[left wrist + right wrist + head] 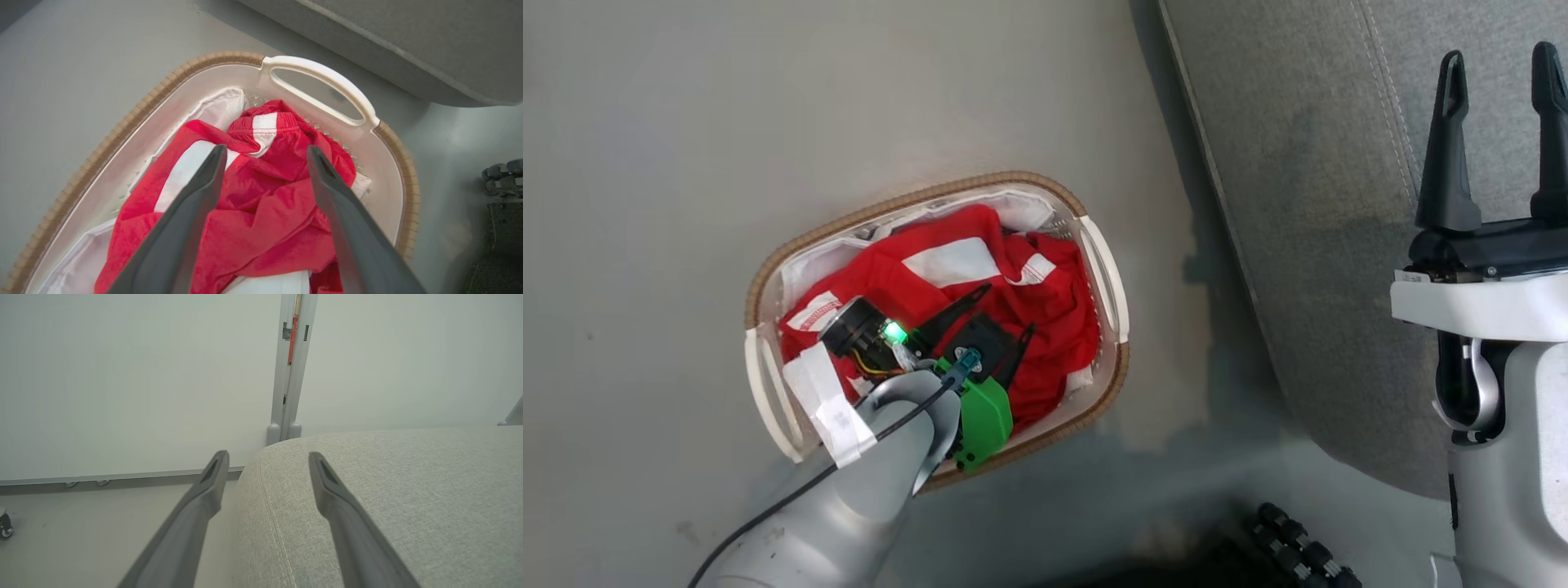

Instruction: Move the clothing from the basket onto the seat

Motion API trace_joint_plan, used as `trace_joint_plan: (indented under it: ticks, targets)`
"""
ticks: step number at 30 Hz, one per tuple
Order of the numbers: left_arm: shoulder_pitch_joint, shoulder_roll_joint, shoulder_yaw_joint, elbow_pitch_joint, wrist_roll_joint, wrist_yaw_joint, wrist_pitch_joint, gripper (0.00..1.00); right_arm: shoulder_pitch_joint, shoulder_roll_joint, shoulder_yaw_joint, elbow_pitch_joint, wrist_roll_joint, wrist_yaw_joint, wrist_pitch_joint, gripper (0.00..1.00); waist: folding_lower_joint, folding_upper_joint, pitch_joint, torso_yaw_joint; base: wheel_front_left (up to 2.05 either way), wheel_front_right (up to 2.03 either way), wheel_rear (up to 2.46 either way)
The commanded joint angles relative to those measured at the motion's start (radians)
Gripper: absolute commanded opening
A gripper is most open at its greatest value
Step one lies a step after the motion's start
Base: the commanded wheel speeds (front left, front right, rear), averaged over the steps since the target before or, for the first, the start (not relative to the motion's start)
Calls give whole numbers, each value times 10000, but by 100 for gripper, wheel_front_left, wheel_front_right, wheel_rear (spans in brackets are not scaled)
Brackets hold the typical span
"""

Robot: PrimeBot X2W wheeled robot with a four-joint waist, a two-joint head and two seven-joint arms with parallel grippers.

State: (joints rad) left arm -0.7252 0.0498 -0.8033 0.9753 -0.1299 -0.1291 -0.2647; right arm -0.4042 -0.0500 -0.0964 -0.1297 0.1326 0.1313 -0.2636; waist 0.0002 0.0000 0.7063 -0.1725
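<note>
Left hand (1009, 307) spread, hovering over clothing (1058, 314) heaped in basket (915, 198) on floor (768, 122). Right hand (1500, 57) spread, idle over seat (1298, 204). Risks: shallow pinch drops garment; deep pinch snags liner (1025, 208), dragging basket.

One basket (931, 194), one seat (1307, 245)

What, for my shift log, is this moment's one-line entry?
left gripper open, over clothing in basket | right gripper open, over seat | nothing grasped
</note>
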Motion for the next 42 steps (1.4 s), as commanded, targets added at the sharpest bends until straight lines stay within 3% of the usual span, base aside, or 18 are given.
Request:
trace_joint_plan:
  ticks: [1, 14, 29, 30, 32, 33, 34, 35, 42]
  targets:
    - [-413, 125, -162, 271, -94, -20, 13, 100, -145, -8, 28, -93, 105, -10, -18, 100, -2, 0, 1215, -956, 0, 0, 0]
    - [-2582, 226, -960, 2216, 22, -15, 223, 100, -412, -10, 352, -472, 636, -10, -18, 100, -2, 0, 2235, -1590, 0, 0, 0]
    - [-3105, 222, -1047, 3043, -324, 90, 2435, 100, -179, -13, 961, -400, 1085, -10, -18, 100, -2, 0, 2431, -1751, 0, 0, 0]
    - [-3067, 209, -1065, 3056, -355, 83, 2573, 97, -189, -13, 974, -412, 1075, -10, -18, 100, -2, 0, 2429, -1744, 0, 0, 0]
    - [-3055, 190, -1060, 3064, -429, 84, 2677, 45, -201, -13, 973, -422, 1065, -10, -18, 100, -2, 0, 2419, -1723, 0, 0, 0]
    - [-3041, 180, -1073, 3066, -439, 84, 2696, 31, -204, -13, 968, -415, 1051, -10, -18, 100, -2, 0, 2406, -1709, 0, 0, 0]
    - [-3018, 168, -1087, 3068, -462, 86, 2681, 10, -198, -13, 954, -396, 1030, -10, -18, 100, -2, 0, 2376, -1686, 0, 0, 0]
    - [-3000, 156, -1102, 3071, -485, 90, 2651, 0, -188, -13, 946, -377, 1012, -10, -18, 100, -2, 0, 2346, -1663, 0, 0, 0]
    - [-2780, 91, -1068, 2919, -763, 145, 2010, 0, -91, -15, 990, -234, 846, -10, -18, 100, -2, 0, 1889, -1434, 0, 0, 0]
